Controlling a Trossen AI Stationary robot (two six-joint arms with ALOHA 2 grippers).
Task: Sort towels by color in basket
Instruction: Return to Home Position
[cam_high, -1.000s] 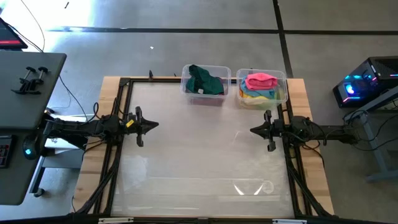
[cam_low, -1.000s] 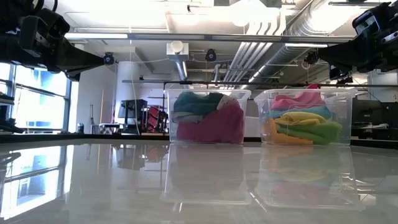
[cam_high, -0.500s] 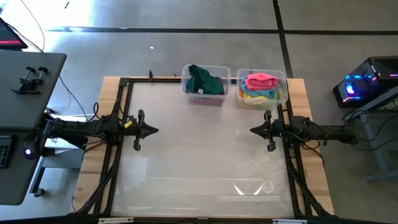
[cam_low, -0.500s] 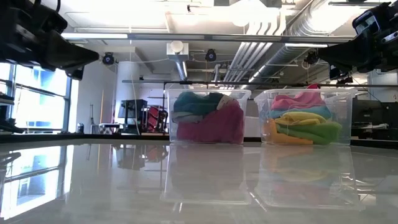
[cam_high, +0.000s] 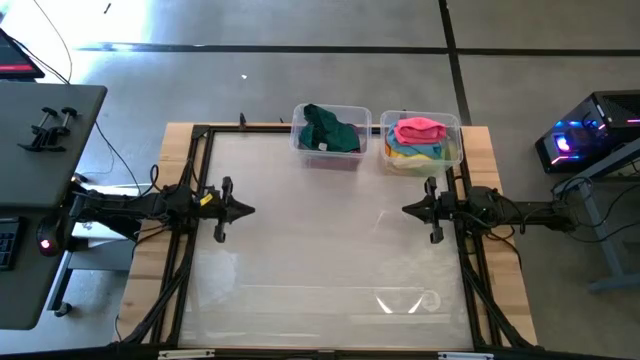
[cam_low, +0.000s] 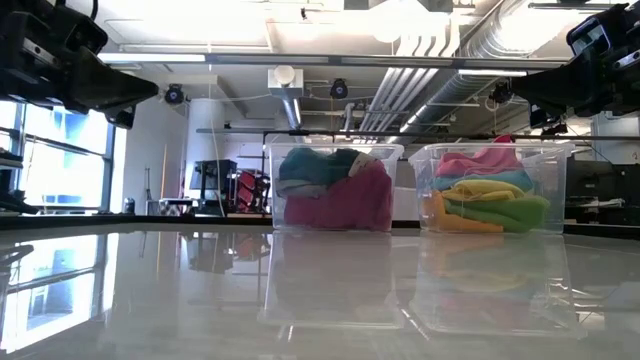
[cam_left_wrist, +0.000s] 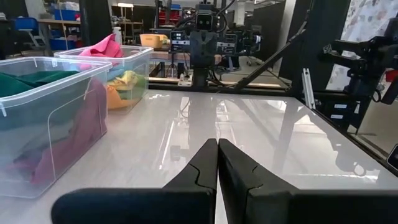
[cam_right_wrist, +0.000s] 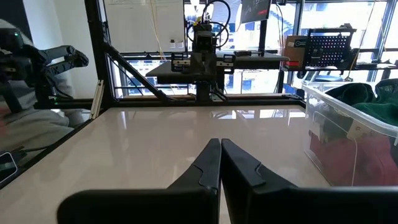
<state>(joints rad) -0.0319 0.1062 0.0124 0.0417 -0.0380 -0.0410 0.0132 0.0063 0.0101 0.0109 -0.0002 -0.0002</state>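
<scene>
The left claw (cam_high: 250, 209), fingers pressed together and empty, hovers at the counter's (cam_high: 320, 250) 9 o'clock side. The right claw (cam_high: 405, 209), also closed on nothing, faces it from 3 o'clock. At 12 o'clock, the left bin (cam_high: 332, 163) holds a dark green towel (cam_high: 330, 128) and a magenta towel (cam_low: 340, 205). A pink towel (cam_high: 420, 129) tops the right bin (cam_high: 457, 140).

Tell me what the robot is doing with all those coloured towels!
It is sorting towels by colour, and the sorting looks done. The left bin holds a dark green towel over a magenta towel. The right bin has a pink towel on top of other bright towels. Both arms hang over the sides of the table. The left claw and the right claw are shut and hold nothing.
</scene>
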